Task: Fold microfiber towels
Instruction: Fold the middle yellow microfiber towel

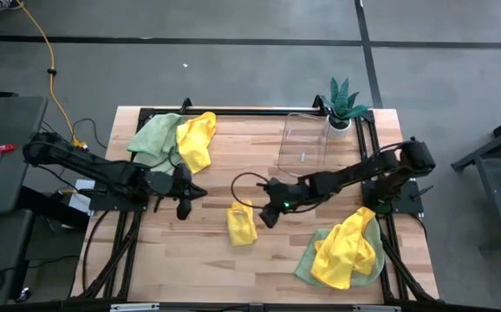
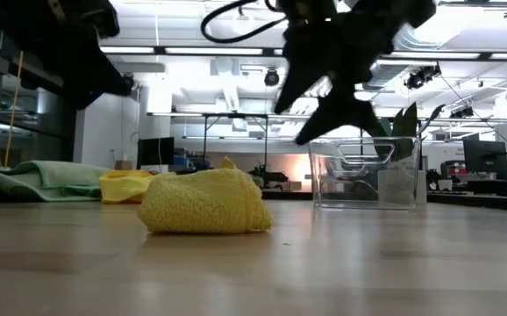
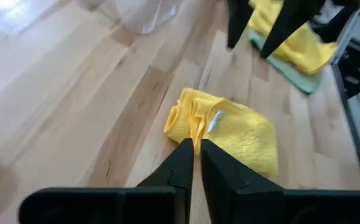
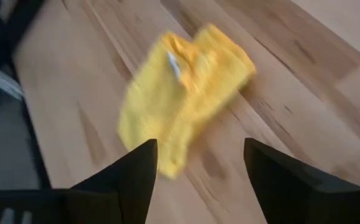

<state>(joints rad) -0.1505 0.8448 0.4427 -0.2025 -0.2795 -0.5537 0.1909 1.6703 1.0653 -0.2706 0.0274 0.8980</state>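
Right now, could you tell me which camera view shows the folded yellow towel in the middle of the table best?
The left wrist view: the folded yellow towel is sharp, showing its rolled edge and white tag. The right wrist view blurs it, the high view shows it small, and the low view shows one side only.

2 dark, matte-black jointed arms, each ending in 2 tapered black fingers [image 4: 136, 177]; a black cable loops off the right arm [image 1: 367, 169], a small green light glowing near its wrist.
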